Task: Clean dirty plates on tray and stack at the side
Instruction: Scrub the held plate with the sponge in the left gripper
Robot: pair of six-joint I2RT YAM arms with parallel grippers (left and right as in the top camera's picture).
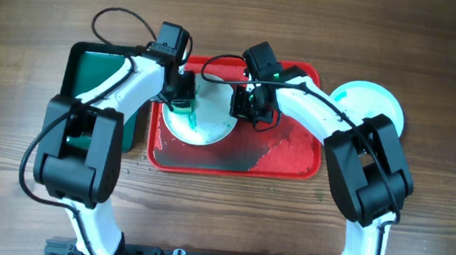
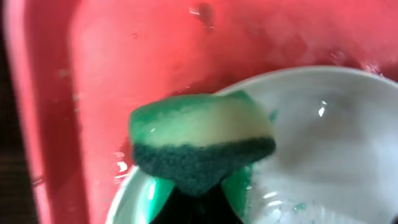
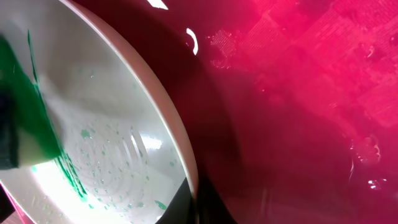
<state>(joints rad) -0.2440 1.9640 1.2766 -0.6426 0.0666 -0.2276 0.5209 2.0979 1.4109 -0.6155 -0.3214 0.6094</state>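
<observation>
Overhead, the tray (image 1: 292, 164) sits mid-counter toward the far edge. A plate (image 1: 207, 125) rests in the tray's left half, and a second plate (image 1: 375, 100) lies on the bare counter just off the tray's right side. A green tray (image 1: 90, 70) is just left of the red one. The left jaws hang over the plate's left rim, gripping a sponge (image 1: 181, 101). The right jaws meet the same plate at its right rim.

In the left wrist view, the left jaws are pinched on the sponge (image 2: 202, 143), whose dark scrub face is toward the camera. It sits over the edge of the plate (image 2: 329, 143), with wet tray (image 2: 124, 56) beyond.

In the right wrist view, the right jaws appear clamped on the rim of the plate (image 3: 106, 118), which is tipped up off the tray (image 3: 298, 93). Green streaks and specks remain in the plate's well, and the sponge (image 3: 15, 130) presses on it at the left.

The plate looks rigid and light, but it is wet and likely slippery and breakable. The rim is the only sensible hold, opposite the scrubbing side so that it resists the sponge's push. The sponge is soft and will give under pressure.
</observation>
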